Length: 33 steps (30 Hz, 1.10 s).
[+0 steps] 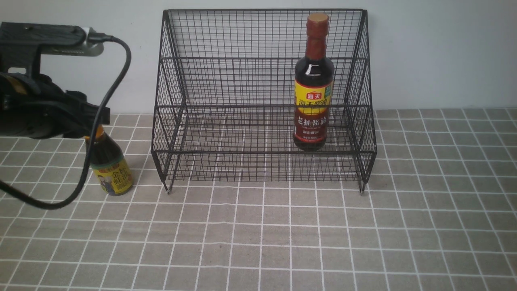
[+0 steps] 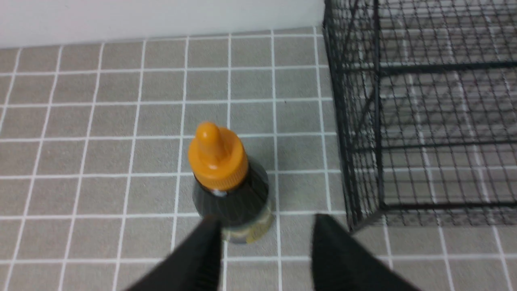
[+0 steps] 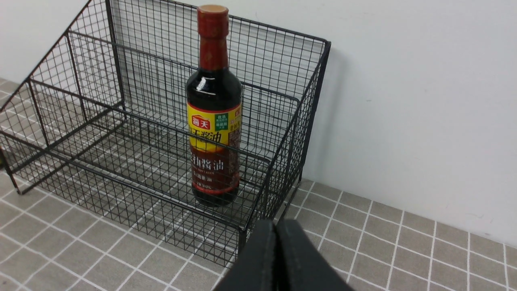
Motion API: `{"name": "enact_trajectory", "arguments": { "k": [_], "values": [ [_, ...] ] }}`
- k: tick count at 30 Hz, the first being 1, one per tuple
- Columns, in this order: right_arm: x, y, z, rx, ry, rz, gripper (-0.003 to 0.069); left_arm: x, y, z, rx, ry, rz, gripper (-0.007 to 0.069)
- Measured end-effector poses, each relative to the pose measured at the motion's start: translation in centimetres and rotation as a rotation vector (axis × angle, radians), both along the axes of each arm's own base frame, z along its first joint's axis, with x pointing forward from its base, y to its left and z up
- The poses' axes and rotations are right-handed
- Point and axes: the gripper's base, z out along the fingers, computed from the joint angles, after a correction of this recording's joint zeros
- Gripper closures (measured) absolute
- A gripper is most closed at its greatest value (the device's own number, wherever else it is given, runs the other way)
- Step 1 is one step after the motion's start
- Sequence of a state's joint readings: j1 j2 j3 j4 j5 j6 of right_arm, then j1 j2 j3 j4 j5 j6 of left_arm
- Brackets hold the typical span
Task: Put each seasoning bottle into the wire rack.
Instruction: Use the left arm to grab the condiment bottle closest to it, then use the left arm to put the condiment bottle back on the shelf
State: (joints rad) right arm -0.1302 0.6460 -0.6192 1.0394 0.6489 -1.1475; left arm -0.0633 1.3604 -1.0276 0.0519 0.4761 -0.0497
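Short bottle [image 2: 228, 186]: left gripper [image 2: 266, 224] is hovering just short of it, jaws spread. Bottle is standing on tiles [image 1: 258, 234] beside wire rack [image 1: 242, 165]. Judging it rigid, liquid-heavy, slick; taking the body below the cap [image 2: 218, 159] looks safest. Right gripper [image 3: 276, 230] is sitting pressed together; tall bottle [image 1: 314, 101] is standing in rack.

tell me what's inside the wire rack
One tall bottle stands upright in the wire rack, near its right side. The rest shows bare through the mesh; only the patch right behind the bottle is covered. The short bottle sits outside.

Plain pale wall [image 1: 444, 52], grey square-tiled surface [image 1: 424, 238], white grout lines [image 1: 263, 202]
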Motion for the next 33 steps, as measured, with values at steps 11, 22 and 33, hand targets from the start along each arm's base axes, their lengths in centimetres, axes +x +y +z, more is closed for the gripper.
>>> {"name": "enact_trajectory", "arguments": {
  "k": [11, 22, 33],
  "values": [
    [0.0, 0.1, 0.0, 0.014, 0.002, 0.004, 0.0669, 4.0, 0.0, -3.9, 0.069, -0.030, -0.027, 0.0036],
    [-0.2, 0.5, -0.2, 0.015, 0.031, 0.052, 0.0669, 6.1, -0.1, -8.6, 0.068, 0.059, -0.016, 0.0090],
    [-0.3, 0.6, -0.3, 0.015, 0.038, 0.063, 0.0670, 5.3, 0.4, -7.6, 0.162, 0.081, -0.042, 0.0302]
  ]
}}
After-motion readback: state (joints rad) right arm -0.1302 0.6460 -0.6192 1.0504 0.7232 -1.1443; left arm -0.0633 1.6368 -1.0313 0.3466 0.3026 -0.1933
